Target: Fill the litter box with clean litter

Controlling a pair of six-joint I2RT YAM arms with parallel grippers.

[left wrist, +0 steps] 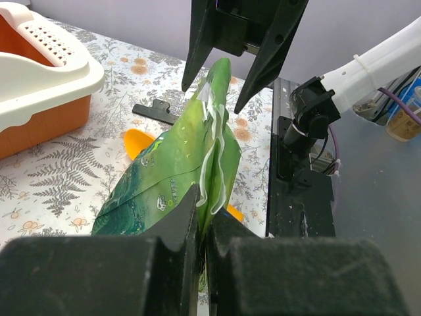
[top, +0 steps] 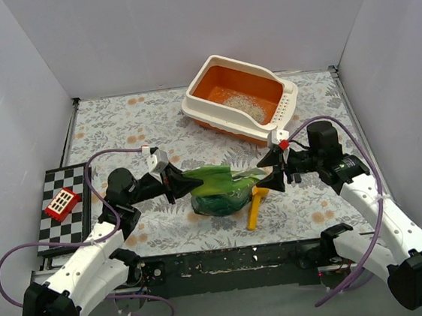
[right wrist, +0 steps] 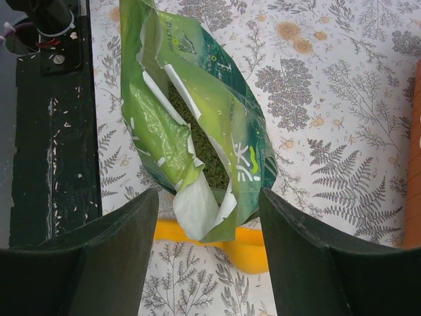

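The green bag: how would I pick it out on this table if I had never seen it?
On the flower-patterned table, look nearer than the white and orange litter box, to the middle of the near side. The green bag lies there, one end pinched in the left claw. It is the only crinkly green thing; the scoop at its edge is yellow.

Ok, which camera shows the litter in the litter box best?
The top external view: it looks down into the litter box and shows the clean litter as a pale patch on the orange floor. The left wrist view shows only the box's perforated ledge and outer wall; the right wrist view, just an orange sliver.
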